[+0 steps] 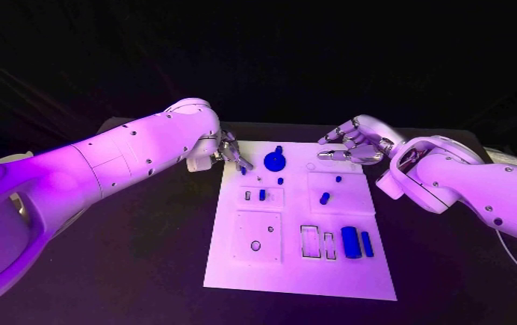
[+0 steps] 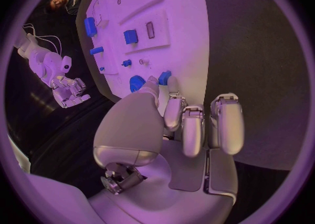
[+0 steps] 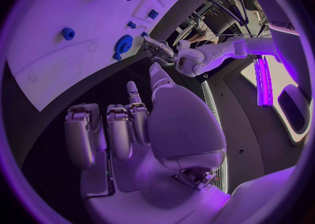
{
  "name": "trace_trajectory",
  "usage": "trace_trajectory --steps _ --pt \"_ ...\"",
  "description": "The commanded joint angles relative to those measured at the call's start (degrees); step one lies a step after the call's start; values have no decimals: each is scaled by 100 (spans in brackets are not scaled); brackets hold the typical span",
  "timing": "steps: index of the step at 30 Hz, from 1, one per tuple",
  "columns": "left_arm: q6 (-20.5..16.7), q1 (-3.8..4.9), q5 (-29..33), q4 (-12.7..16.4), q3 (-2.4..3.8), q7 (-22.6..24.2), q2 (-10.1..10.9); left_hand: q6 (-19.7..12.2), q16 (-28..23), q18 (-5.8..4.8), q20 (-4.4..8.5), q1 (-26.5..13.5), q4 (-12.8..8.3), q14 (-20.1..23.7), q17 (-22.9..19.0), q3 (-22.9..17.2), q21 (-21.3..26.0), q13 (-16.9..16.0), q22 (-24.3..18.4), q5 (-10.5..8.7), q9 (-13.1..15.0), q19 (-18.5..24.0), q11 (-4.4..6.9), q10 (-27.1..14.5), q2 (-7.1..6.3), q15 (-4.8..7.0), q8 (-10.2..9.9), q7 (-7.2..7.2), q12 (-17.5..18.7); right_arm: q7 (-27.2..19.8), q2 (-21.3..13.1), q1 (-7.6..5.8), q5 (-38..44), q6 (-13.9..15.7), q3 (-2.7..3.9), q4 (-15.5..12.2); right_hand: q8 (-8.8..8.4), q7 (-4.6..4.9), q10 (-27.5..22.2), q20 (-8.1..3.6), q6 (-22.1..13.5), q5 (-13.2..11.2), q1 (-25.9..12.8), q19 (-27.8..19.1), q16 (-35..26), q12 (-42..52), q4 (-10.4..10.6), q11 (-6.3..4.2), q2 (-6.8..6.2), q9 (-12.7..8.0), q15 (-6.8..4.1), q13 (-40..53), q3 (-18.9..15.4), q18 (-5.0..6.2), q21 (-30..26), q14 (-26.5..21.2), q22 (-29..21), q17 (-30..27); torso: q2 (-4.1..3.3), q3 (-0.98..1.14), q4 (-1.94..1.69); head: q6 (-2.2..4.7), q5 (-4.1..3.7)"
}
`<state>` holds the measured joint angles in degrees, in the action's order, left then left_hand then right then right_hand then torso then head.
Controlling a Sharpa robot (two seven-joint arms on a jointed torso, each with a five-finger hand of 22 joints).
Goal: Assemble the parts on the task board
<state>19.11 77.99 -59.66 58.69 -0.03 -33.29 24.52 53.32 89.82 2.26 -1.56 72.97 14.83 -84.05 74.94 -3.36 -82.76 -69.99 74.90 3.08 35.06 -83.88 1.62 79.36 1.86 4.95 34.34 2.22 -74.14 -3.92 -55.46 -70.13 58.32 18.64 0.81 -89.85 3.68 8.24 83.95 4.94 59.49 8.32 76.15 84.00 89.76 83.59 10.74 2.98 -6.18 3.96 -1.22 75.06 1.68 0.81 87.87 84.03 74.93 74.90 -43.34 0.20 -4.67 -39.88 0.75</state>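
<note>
The white board [image 1: 296, 258] lies in the middle of the black table [image 1: 140, 265], with small blue parts scattered over it. A round blue disc [image 1: 276, 162] sits near the board's far edge, between the two hands. A small blue peg [image 2: 164, 77] lies by the far left corner, right at the left hand [image 1: 226, 152]; whether its fingertips [image 2: 172, 84] already pinch the peg I cannot tell. The right hand [image 1: 353, 144] hovers over the far right corner, fingers curled loosely, holding nothing. A sound grip likely means closing thumb and fingertip squarely on the peg's sides before lifting.
</note>
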Motion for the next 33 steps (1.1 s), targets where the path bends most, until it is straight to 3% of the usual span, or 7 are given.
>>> trace_trajectory --steps 1,3,5,10,12,24,33 --pt "-49 -1 85 3 1 -8 -20 -41 18 22 61 377 -161 -595 1506 -275 -6 35 556 -13 7 -177 64 -9 168 53 14 -55 -9 -41 9 4 6 -77 0 1 21 -26 302 23 -17 35 -31 376 24 -6 10 22 25 8 33 1202 -36 19 -17 597 1106 1510 1 0 -2 -4 5" --pt "-83 -2 116 2 1 -9 -21 -120 18 24 83 710 -367 -595 1506 -604 3 47 547 -11 -2 -171 78 -27 247 72 -12 -64 12 -42 11 4 6 -78 0 3 21 -26 301 23 -17 41 -30 375 24 -8 10 22 30 8 32 1201 -40 19 -18 597 1105 1510 2 -2 1 -9 6" --pt "-100 -2 136 1 1 -8 -19 -195 18 24 93 947 -553 -595 1506 -981 10 67 543 -5 -9 -168 57 -53 218 61 -36 -25 44 -44 14 5 6 -77 0 5 21 -26 301 23 -17 41 -30 375 24 -8 10 22 30 8 32 1201 -40 19 -18 597 1105 1510 1 -1 3 -8 9" --pt "-101 -3 171 -3 1 18 -11 -238 18 26 31 621 -633 -595 1506 -2231 22 100 552 -18 47 -166 8 -42 -291 -3 63 60 71 -45 14 7 5 -77 0 8 21 -26 301 23 -17 41 -30 375 24 -8 10 22 30 8 32 1201 -40 19 -18 597 1105 1510 2 -3 -2 -24 5" --pt "-87 -4 193 -6 1 26 -8 -241 18 24 24 506 -665 -595 1506 -2492 23 100 557 -10 68 -167 6 -34 -396 -8 99 64 69 -45 14 7 5 -78 0 8 21 -26 301 23 -17 41 -30 375 24 -8 10 22 30 8 32 1201 -40 19 -18 597 1105 1510 2 -3 -1 -25 8" --pt "-303 -4 406 148 -1 187 124 -249 18 17 20 231 -910 -595 1506 -3171 2 98 601 57 128 -186 -11 -1 -680 -17 207 48 57 -46 15 10 1 -89 0 10 21 -26 301 23 -17 41 -30 375 24 -8 10 22 30 8 32 1201 -40 19 -18 597 1105 1510 4 1 -1 -14 19" --pt "-748 -11 609 750 -22 368 501 -182 18 -10 29 78 -1107 -595 1506 -3446 -77 37 708 283 134 -238 3 88 -894 -11 253 38 -2 -45 9 10 -9 -91 0 14 21 -26 301 23 -17 41 -30 375 24 -8 10 22 30 8 32 1201 -40 19 -18 597 1105 1510 11 3 -14 -15 27"
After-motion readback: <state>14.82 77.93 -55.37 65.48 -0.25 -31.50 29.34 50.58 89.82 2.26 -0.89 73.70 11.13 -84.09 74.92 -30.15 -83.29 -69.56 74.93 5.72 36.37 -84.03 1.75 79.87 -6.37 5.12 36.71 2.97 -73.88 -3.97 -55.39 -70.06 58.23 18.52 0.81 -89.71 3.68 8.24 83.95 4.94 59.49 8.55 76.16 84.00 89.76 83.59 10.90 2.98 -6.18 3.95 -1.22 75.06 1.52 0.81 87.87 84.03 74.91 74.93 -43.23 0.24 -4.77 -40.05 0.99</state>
